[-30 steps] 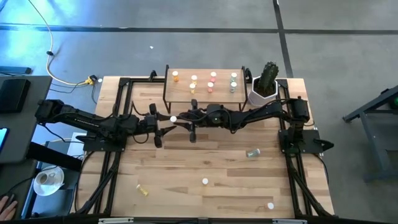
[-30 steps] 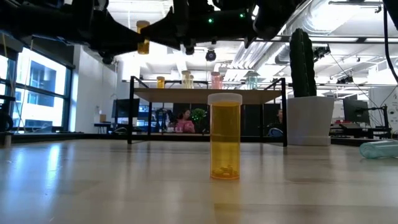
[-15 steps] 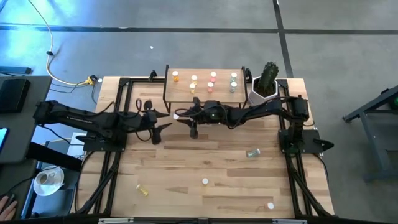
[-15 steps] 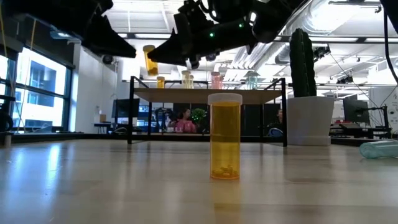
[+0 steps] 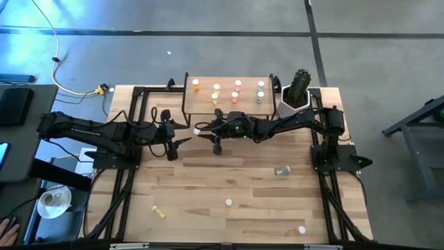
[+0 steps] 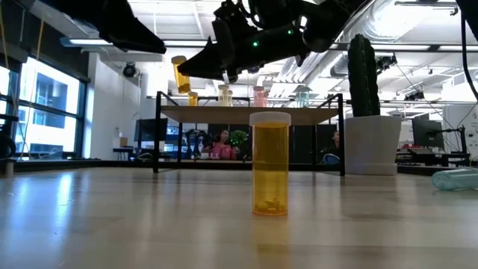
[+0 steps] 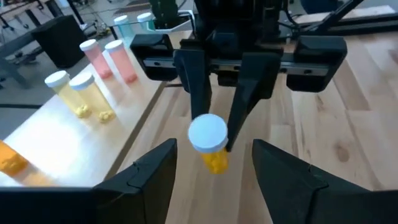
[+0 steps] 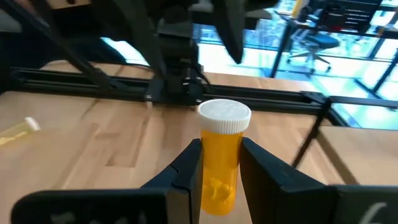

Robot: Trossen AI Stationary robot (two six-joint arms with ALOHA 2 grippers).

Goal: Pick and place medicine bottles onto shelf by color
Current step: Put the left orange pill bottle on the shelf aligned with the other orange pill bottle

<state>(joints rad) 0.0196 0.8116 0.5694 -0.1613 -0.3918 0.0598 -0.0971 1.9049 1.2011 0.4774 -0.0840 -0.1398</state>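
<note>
I am holding one orange bottle in the air in front of the shelf, with my other end effector empty beside it.

From left to right: my left end effector (image 5: 179, 142) is hanging over the surface (image 5: 208, 187) with its fingers spread wide and nothing between them. Just beside it, my right end effector (image 5: 201, 129) is gripping the orange bottle (image 5: 196, 129) by its body, white cap pointing toward the left end effector, above the surface and close to the front edge of the shelf (image 5: 225, 111). On the shelf, orange, yellow, pink and green bottles are standing in a row. Further bottles are sitting on the surface nearer the front: a yellow one (image 5: 160, 212) lying down, an upright one (image 5: 228, 203), a green one (image 5: 282, 170) on its side.
</note>
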